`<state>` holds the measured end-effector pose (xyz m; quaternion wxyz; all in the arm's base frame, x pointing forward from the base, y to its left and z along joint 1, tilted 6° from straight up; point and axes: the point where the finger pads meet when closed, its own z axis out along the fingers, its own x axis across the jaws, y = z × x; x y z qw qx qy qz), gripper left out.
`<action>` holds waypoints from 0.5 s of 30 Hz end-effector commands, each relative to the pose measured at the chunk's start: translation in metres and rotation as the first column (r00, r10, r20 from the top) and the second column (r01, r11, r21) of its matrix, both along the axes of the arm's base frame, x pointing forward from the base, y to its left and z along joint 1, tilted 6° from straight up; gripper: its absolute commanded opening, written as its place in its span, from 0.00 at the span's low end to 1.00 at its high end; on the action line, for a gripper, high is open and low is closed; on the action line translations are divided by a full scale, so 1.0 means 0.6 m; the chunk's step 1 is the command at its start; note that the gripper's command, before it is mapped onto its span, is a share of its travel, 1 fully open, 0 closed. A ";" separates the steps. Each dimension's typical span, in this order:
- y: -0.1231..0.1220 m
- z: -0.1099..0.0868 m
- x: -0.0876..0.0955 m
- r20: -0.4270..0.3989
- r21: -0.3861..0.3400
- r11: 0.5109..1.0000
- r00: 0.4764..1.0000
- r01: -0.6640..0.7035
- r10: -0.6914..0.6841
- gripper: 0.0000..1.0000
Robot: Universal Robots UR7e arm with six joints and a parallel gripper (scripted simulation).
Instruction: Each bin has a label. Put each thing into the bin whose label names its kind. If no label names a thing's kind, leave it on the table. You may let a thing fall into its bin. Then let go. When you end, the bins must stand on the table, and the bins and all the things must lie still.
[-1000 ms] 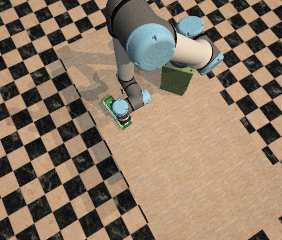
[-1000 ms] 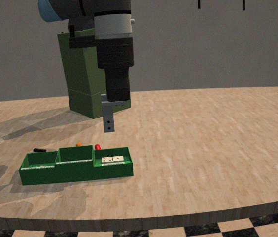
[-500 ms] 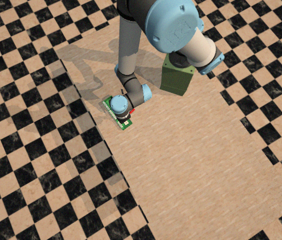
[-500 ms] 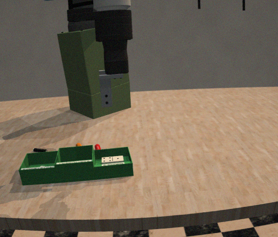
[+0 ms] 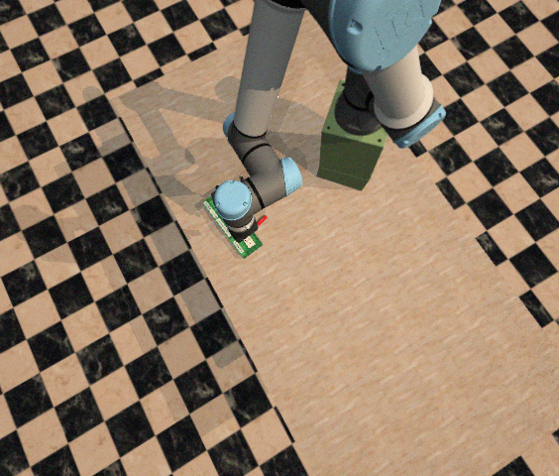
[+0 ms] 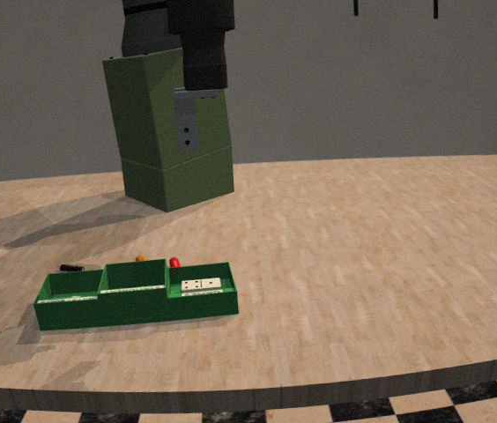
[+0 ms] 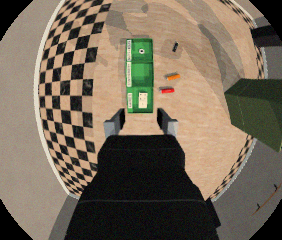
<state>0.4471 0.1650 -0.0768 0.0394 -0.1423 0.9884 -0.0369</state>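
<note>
Three green bins (image 6: 135,309) (image 7: 141,72) (image 5: 240,249) stand joined in a row, with label strips along one side. A white domino-like block (image 6: 201,284) (image 7: 143,99) (image 5: 250,240) lies flat in the end bin nearest the gripper. A red piece (image 6: 174,262) (image 7: 167,90) (image 5: 262,220), an orange piece (image 6: 140,257) (image 7: 172,76) and a small black piece (image 6: 70,267) (image 7: 176,47) lie on the table just behind the bins. My gripper (image 7: 141,114) (image 6: 187,145) is open and empty, high above the bin with the white block. The labels are too small to read.
The arm's green pedestal (image 6: 171,137) (image 5: 351,154) (image 7: 261,112) stands behind the bins. The table's left edge (image 5: 187,246) runs close to the bins, with checkered floor beyond it.
</note>
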 end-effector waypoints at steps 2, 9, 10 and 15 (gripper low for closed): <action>-0.001 -0.001 -0.004 -0.011 -0.002 1.000 1.000 0.001 -0.001 1.00; -0.001 -0.001 -0.004 -0.011 -0.002 1.000 1.000 0.001 -0.001 1.00; -0.001 -0.001 -0.004 -0.011 -0.002 1.000 1.000 0.001 -0.001 1.00; -0.001 -0.001 -0.004 -0.011 -0.002 1.000 1.000 0.001 -0.001 1.00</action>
